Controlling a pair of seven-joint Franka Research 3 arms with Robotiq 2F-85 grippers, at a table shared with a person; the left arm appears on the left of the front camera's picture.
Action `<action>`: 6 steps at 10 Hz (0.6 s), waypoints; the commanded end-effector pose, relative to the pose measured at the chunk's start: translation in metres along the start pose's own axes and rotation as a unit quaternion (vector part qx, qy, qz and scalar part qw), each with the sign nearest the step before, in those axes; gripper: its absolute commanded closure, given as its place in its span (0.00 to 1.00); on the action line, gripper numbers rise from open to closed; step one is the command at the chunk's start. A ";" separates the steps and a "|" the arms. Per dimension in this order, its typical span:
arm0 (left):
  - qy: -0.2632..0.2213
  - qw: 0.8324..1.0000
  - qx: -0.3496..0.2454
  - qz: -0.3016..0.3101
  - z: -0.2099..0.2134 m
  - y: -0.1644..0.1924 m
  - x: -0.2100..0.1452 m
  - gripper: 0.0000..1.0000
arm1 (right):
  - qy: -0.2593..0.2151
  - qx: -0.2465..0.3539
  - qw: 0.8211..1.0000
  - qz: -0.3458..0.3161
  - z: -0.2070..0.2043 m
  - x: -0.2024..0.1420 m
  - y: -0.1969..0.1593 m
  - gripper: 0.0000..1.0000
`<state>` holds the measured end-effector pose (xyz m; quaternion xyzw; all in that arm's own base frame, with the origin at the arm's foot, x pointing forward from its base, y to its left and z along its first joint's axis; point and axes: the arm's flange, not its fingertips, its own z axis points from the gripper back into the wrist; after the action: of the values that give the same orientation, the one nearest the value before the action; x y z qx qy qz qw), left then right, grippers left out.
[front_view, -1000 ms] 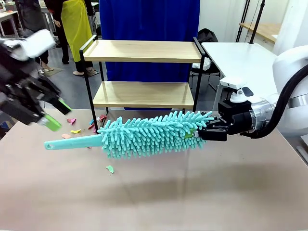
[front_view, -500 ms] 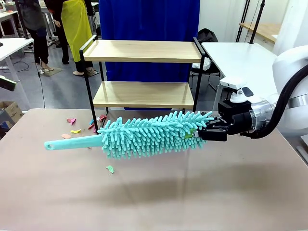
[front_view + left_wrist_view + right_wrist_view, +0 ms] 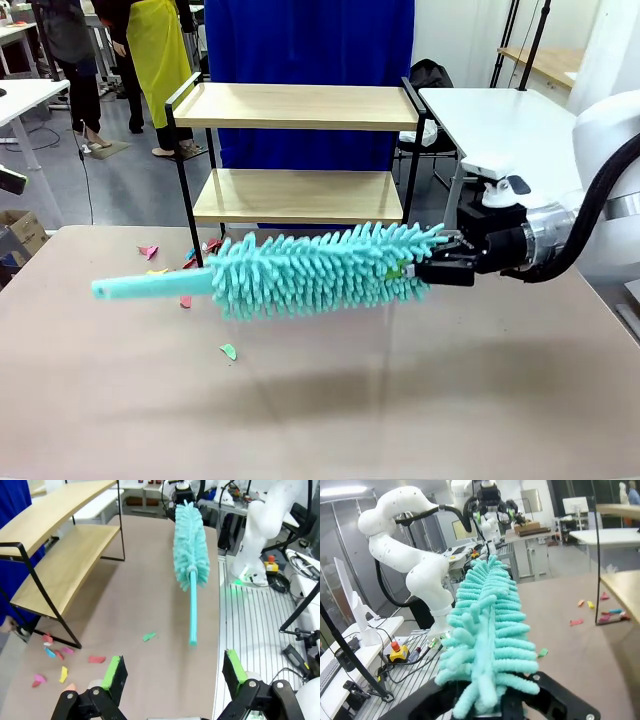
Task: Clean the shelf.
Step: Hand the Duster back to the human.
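Right hand (image 3: 432,268) clenching the tip of a teal fluffy duster (image 3: 310,270), holding it level above the surface (image 3: 400,400) before the shelf (image 3: 298,195). Left hand (image 3: 172,672) hanging released, fingers wide, above scattered paper scraps (image 3: 55,655).

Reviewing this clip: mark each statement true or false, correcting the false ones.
1. The right tool grips the teal duster by its fluffy end. True.
2. The duster's handle rests on the shelf. False: it hangs in the air above the table.
3. The left tool is open and holds nothing. True.
4. Both shelf boards carry paper scraps. False: the scraps lie on the table by the shelf's legs.
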<state>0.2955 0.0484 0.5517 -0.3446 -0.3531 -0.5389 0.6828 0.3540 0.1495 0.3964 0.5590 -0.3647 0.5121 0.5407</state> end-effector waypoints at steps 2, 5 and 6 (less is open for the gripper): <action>-0.014 1.000 -0.001 -0.012 0.000 0.000 0.001 0.00 | -0.089 -0.065 0.991 0.078 0.022 0.069 0.033 0.84; -0.014 1.000 -0.001 -0.012 0.000 0.000 0.001 0.00 | -0.130 -0.183 0.965 0.138 0.042 0.126 0.072 0.84; -0.014 1.000 -0.001 -0.012 0.000 0.000 0.001 0.00 | -0.135 -0.246 0.947 0.157 0.057 0.146 0.084 0.84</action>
<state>0.2944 0.0489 0.5527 -0.3428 -0.3558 -0.5377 0.6832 0.3415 0.0996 0.5593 0.4569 -0.6026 0.4297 0.4934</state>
